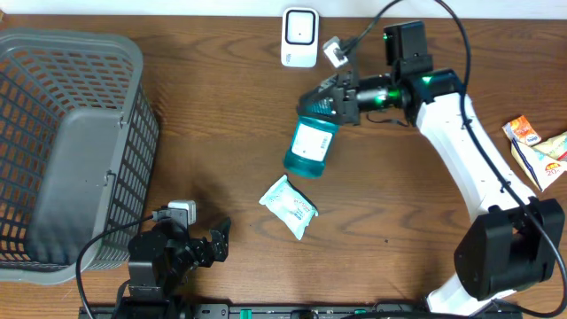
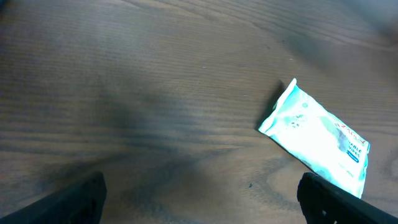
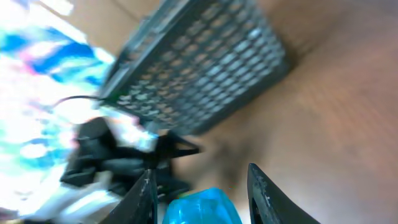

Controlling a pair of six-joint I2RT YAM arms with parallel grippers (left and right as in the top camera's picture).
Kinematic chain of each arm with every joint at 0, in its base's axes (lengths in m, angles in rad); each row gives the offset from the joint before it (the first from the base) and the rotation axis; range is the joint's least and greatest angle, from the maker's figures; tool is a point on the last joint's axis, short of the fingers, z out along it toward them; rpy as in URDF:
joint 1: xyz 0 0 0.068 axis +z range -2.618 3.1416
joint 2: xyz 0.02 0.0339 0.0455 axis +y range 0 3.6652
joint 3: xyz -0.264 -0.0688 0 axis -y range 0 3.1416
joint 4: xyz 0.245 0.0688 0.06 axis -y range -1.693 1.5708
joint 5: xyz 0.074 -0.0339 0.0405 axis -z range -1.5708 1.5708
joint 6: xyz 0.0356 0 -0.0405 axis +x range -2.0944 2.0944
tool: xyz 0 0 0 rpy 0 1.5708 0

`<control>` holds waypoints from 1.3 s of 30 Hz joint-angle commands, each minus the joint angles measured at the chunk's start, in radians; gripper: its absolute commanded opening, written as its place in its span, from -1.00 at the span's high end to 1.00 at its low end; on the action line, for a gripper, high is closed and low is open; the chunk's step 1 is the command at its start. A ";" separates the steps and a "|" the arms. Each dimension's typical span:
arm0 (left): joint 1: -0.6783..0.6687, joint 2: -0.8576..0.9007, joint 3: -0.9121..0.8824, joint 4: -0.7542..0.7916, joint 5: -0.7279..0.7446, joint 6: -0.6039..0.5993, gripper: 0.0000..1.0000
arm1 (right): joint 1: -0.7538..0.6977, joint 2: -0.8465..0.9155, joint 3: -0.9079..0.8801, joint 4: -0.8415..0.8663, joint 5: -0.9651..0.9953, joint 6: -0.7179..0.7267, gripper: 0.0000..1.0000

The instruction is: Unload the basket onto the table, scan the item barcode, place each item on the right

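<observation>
A blue bottle (image 1: 310,146) with a white label is held slantwise in my right gripper (image 1: 321,102) above the table, a little in front of the white scanner (image 1: 299,37) at the table's far edge. In the right wrist view the bottle's blue end (image 3: 202,208) sits between the two fingers of that gripper (image 3: 200,169); the picture is blurred. My left gripper (image 1: 220,241) rests low at the front, wide open (image 2: 202,186), nothing between its fingers. A white and teal wipes pack (image 1: 289,206) lies flat in front of it (image 2: 320,140).
A grey mesh basket (image 1: 133,133) fills the left side of the table. Some snack packets (image 1: 536,146) lie at the right edge. The right arm stretches from the front right up towards the scanner.
</observation>
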 commanded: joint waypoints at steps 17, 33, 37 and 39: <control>0.003 -0.002 -0.010 -0.011 -0.005 -0.005 -0.96 | 0.084 -0.008 0.016 -0.054 0.728 0.051 0.97; 0.003 -0.002 -0.010 -0.011 -0.005 -0.005 -0.96 | 0.355 0.094 0.016 0.234 1.760 -0.053 0.95; 0.003 -0.002 -0.010 -0.011 -0.005 -0.005 -0.96 | 0.355 0.169 0.039 0.361 1.933 -0.168 0.92; 0.003 -0.002 -0.010 -0.011 -0.005 -0.005 -0.96 | 0.355 0.214 0.074 0.417 1.998 -0.232 0.92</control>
